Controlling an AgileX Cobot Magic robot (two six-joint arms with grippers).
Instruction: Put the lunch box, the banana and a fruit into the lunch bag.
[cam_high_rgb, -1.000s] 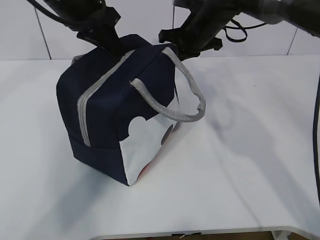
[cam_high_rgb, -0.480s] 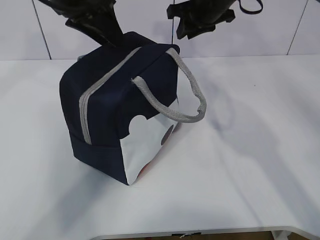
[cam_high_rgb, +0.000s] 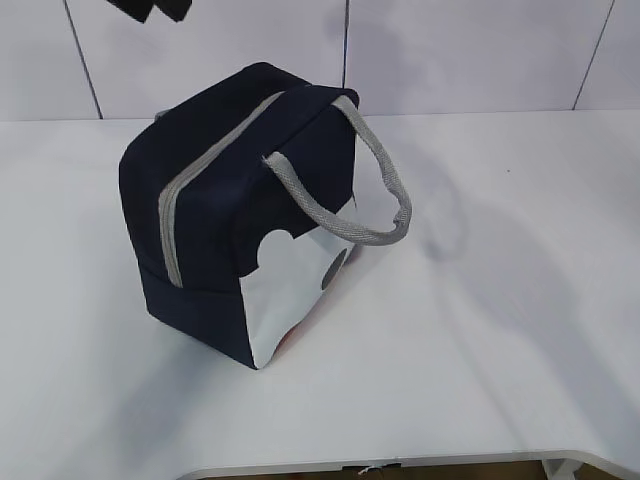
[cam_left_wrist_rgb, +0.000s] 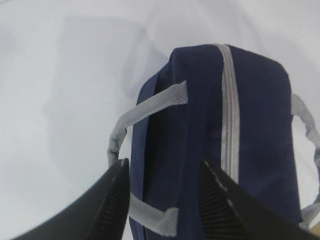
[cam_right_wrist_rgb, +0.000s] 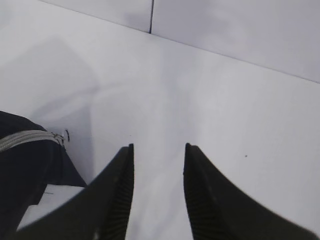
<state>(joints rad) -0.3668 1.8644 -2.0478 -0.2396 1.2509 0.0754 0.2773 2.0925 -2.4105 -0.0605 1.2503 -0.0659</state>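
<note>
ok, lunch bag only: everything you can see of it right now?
The lunch bag is a boxy navy fabric bag with a grey zipper strip running over its top and down the near end, zipped shut as far as visible. Two grey webbing handles droop, one on each side. One lower side panel is white with a scalloped edge. It stands on the white table, leaning slightly. Nothing grips it: the left gripper hovers open above, not touching.

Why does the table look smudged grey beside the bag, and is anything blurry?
Exterior view: soft shadows on the white table right of the lunch bag, everything sharp. Left wrist view: the near left pincer looks soft, the bag's zipper fairly crisp.
</note>
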